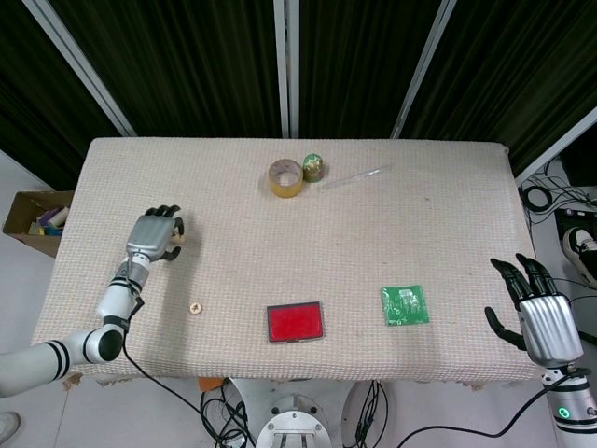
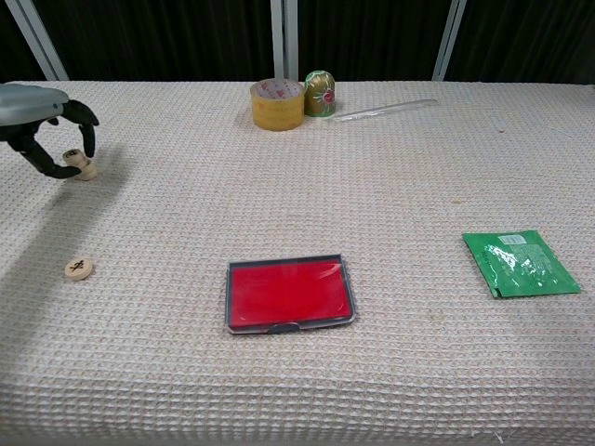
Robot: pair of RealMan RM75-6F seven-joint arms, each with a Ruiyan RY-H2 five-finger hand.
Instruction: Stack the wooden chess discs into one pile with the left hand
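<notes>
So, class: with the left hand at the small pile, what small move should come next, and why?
Probably let go and lift clear: the left hand has its fingers around the pile, while one disc lies apart, nearer the table's front edge, yet to be stacked.

We see a red case (image 2: 289,294) near the front. A green packet (image 2: 519,263) lies well apart. Yellow tape roll (image 2: 277,104) touches a gold can (image 2: 320,93).

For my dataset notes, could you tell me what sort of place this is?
Probably a robot lab or test bay: a cloth-covered table before dark curtains, loose cables on the floor, and a cardboard box of odds beside it.
</notes>
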